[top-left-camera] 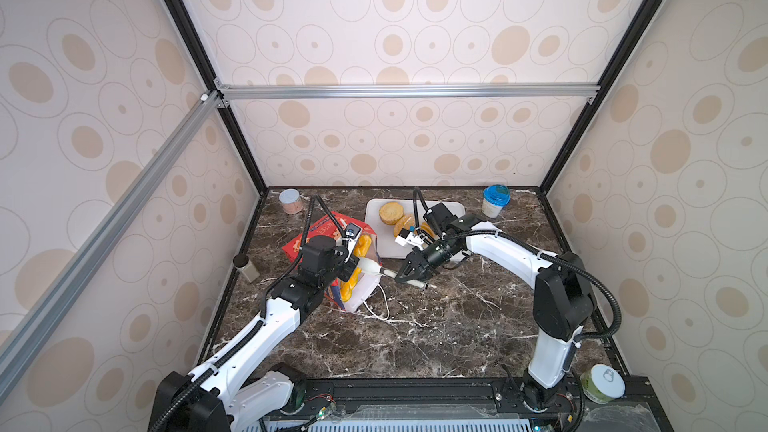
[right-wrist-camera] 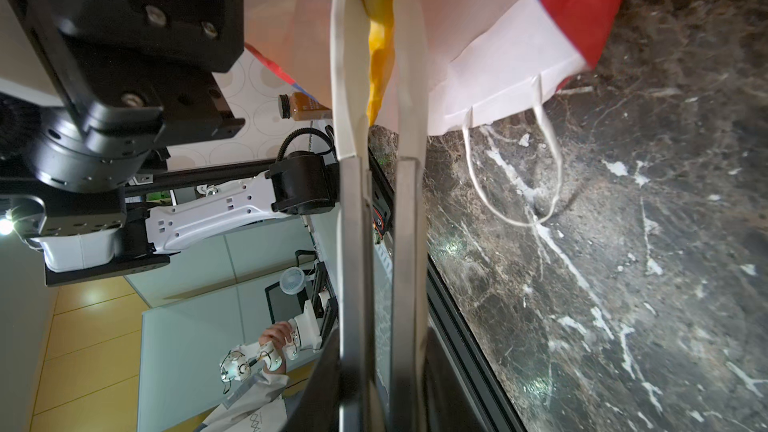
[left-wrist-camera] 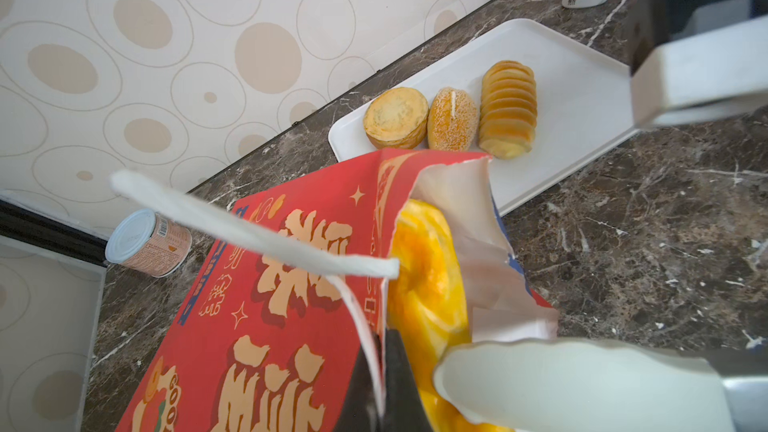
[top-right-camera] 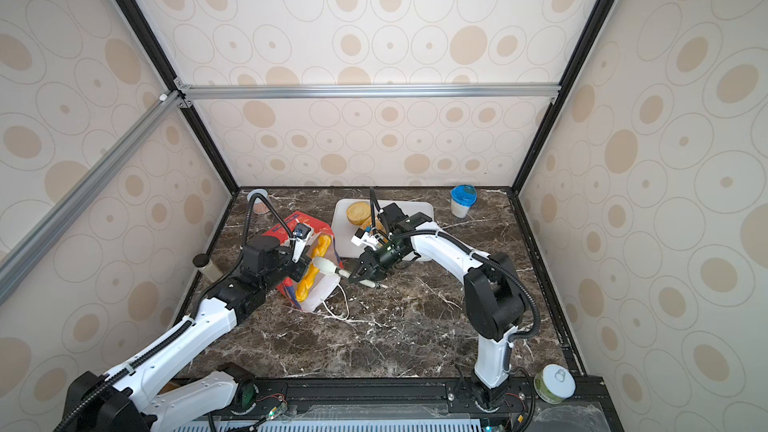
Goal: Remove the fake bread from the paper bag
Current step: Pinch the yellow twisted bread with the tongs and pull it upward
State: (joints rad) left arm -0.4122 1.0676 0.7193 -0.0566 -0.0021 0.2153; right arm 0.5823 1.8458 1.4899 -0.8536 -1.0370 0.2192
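The paper bag lay on the table left of centre, its rim pinched by the closed left gripper. The right gripper, jaws narrow, held tongs at the braided twist in the bag's mouth; three pastries sat on the far tray

**Surfaces and finishes**

The table is glossy marble-look stone. The bag is matt printed paper, white inside, with a cord handle. The tray is smooth white plastic. The bun looks gritty; the loaf and twist, glossy. The rail is brushed metal.
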